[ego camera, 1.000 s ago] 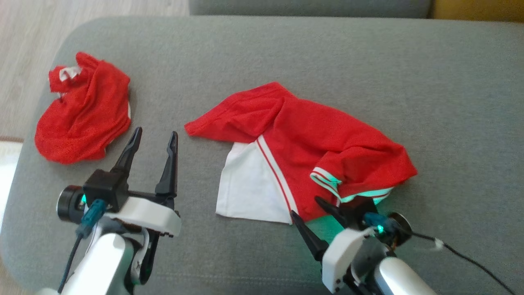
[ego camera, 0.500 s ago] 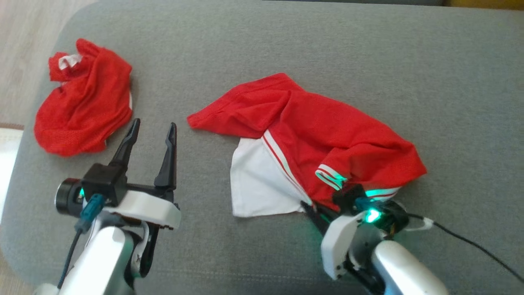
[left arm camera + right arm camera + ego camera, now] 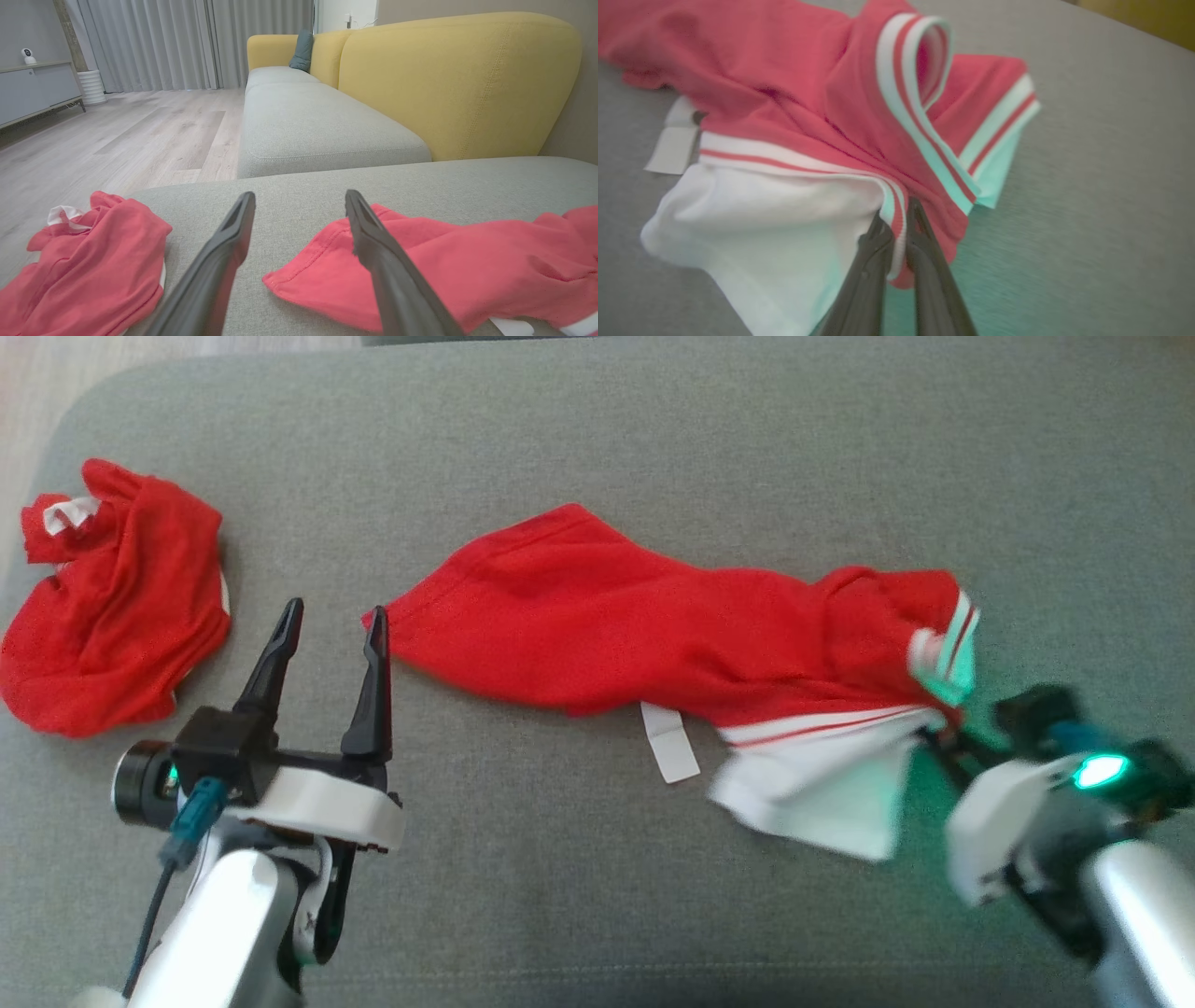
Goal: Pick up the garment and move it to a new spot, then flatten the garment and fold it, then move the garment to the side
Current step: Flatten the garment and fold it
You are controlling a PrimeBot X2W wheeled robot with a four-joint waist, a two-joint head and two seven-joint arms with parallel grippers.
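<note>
OK, right gripper [image 3: 899,217] is clamped on the garment [image 3: 653,625] at the striped trim [image 3: 920,135] where red meets white, so the cloth strings out long across the cushion [image 3: 653,429]. Left gripper [image 3: 331,616] wide, empty, just beside the far hem [image 3: 403,614], likely staged to catch it. White panel [image 3: 822,803] looks lifted, but blur makes it unclear. Second red heap [image 3: 112,607] crowds the left edge; bare room behind and right.

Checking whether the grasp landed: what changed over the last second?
The right gripper closed its jaws on the near edge of the red and white garment and dragged it toward the robot's right, stretching it out long. The left gripper stayed open and empty beside the garment's other end; the crumpled red garment stayed put.
</note>
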